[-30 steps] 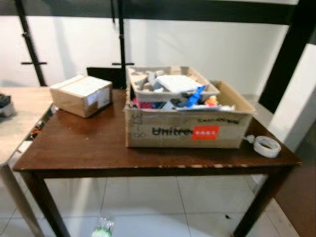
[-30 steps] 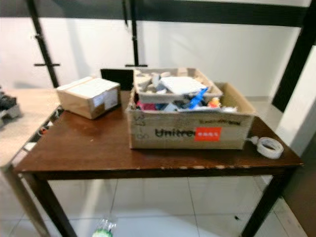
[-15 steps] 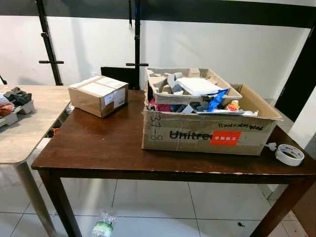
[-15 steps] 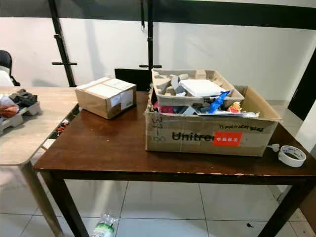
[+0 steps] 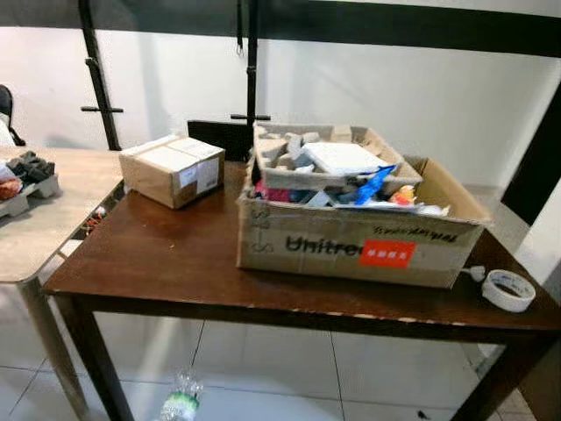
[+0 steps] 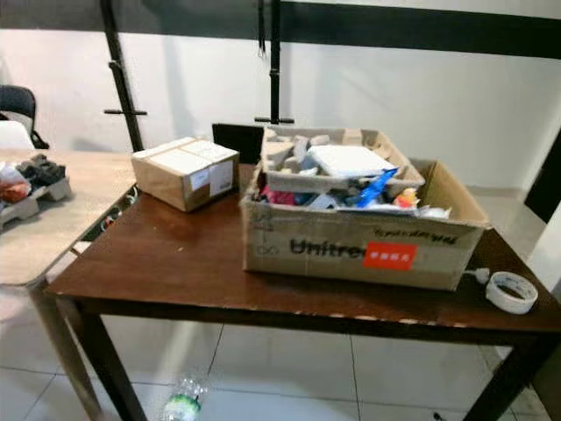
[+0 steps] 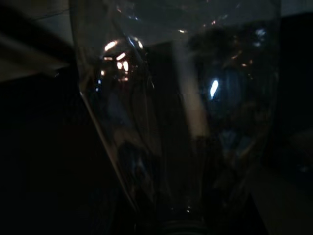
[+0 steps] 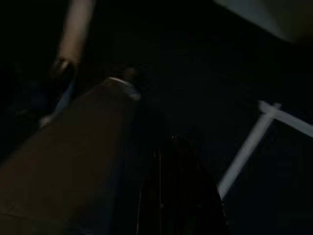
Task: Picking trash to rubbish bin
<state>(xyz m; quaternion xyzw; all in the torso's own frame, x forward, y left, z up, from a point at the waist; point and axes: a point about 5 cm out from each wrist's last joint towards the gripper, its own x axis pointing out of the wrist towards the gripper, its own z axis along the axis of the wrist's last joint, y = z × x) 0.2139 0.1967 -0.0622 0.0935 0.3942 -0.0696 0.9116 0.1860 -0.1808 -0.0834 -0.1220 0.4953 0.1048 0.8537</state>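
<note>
head stereo facing table, wrist views dark

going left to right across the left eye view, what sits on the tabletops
grey tray of dark items on the light table → small taped cardboard box → big open Unitree carton full of clutter → roll of tape

Evenly and brightly lit in both eye views, slightly soft throughout from motion blur, with print on the cardboard box smeared and a pale sheen across the dark tabletop. Light floor tiles under the tabletop; white wall at the far side bright, nearly washed out. Very dark in both wrist views, with small specks of glare on a clear plastic bottle close to the left wrist lens.
</note>
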